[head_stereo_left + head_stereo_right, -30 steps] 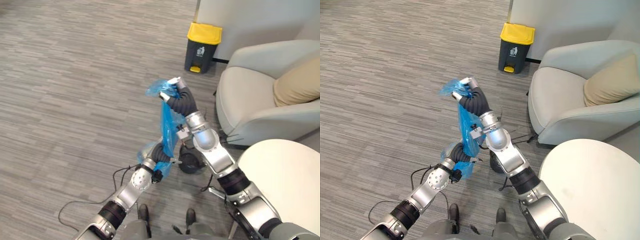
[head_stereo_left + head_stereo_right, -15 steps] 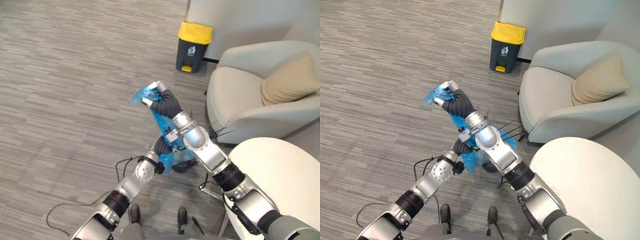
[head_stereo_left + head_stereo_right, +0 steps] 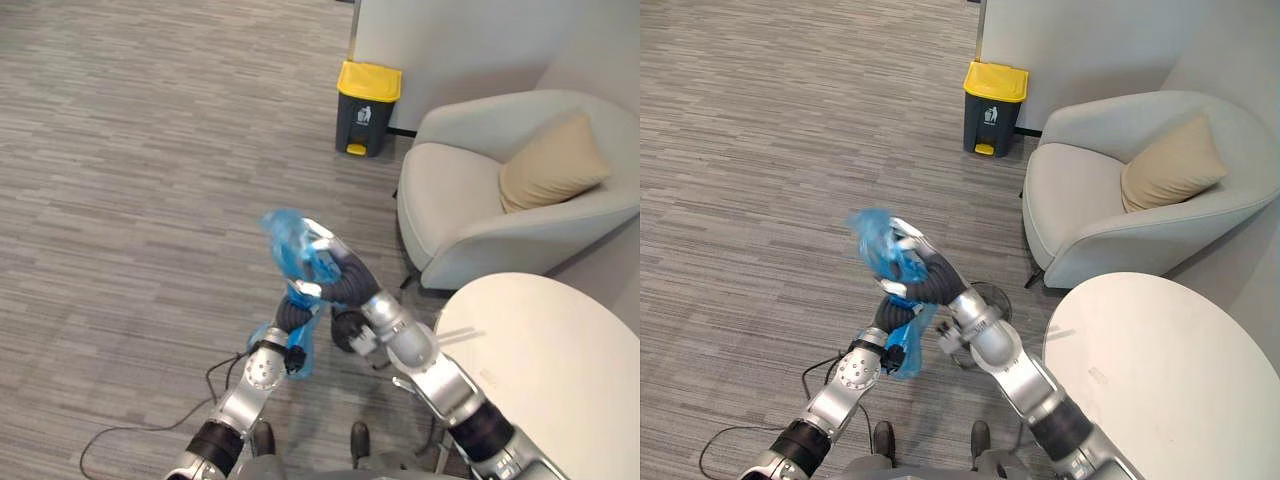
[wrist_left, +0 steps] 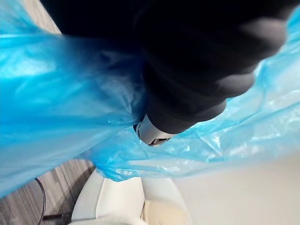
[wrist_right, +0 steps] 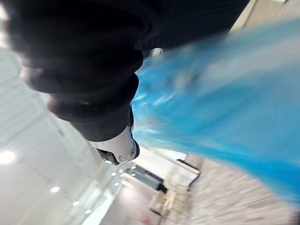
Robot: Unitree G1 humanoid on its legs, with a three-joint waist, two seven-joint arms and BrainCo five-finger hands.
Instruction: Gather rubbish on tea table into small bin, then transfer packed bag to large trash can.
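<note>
While the blue bag (image 3: 285, 235) hangs off the floor between both arms, you can see the reason for the left hand's grip: the packed plastic stays clear of the small bin (image 3: 344, 322) just beneath. The right hand (image 3: 325, 262) is up top, fingers and thumb spread open at the bunched neck. The left hand (image 3: 292, 318) sits lower, buried in blue film, its fingers closed round the plastic. The large trash can (image 3: 367, 105), yellow lid down, stands well apart by the wall, past the armchair (image 3: 470, 200). The carry looks under way, the drop not yet done
</note>
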